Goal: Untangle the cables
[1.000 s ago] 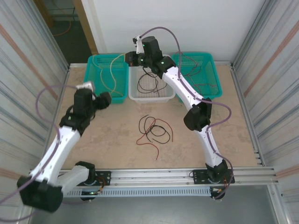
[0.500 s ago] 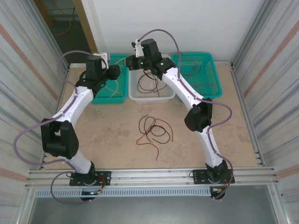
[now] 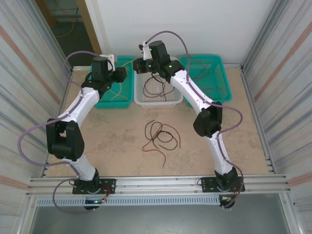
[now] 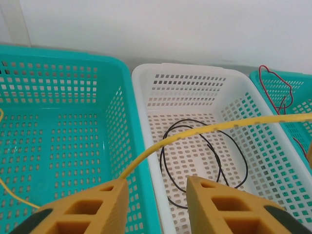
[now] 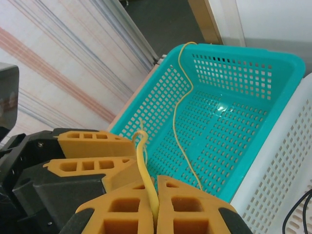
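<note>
Partway done, by the look of it: black cable in the white basket, red cables in the right teal basket, yellow cable pinched in the closed right hand by the left teal basket, left hand half open alongside, red-and-black tangle left on the table.

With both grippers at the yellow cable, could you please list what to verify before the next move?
1. Right gripper clamped on the yellow cable: ok.
2. Left gripper closed on that cable: not ok, jaws apart, cable against one of its fingers.
3. Cable's slack lying in the left teal basket: ok.
4. Clearance between the two grippers: cannot tell.
5. Red and black tangle on the table separated: not ok.
</note>
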`<action>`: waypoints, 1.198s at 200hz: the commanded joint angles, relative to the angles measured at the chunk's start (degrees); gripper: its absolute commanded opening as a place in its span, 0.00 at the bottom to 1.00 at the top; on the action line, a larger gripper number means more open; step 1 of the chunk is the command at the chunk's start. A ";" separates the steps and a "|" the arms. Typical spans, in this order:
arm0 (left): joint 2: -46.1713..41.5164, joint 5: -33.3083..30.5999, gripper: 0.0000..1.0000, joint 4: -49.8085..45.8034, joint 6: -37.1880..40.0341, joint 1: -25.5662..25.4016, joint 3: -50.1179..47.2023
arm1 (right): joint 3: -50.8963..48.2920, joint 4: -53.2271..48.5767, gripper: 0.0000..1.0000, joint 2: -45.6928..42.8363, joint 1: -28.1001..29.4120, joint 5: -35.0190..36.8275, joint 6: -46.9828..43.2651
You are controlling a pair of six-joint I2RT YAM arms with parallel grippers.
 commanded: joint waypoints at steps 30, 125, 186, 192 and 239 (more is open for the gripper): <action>-2.65 -0.07 0.38 0.20 3.11 1.32 -6.16 | -3.15 2.57 0.00 -5.45 -0.30 -2.00 -0.15; -0.22 1.30 0.00 0.66 -1.82 1.40 -1.88 | -5.02 1.77 0.27 -7.81 -0.46 0.15 -0.24; 4.95 -6.13 0.00 -8.34 -22.24 3.15 9.75 | -19.62 0.90 0.62 -18.33 -3.40 10.59 2.20; 5.88 -6.47 0.00 -9.53 -24.36 3.41 11.16 | -23.26 2.10 0.62 -20.66 -3.63 10.97 2.51; 17.41 -15.95 0.00 -26.89 -32.00 3.40 26.77 | -49.53 7.32 0.60 -38.29 -3.50 11.91 4.54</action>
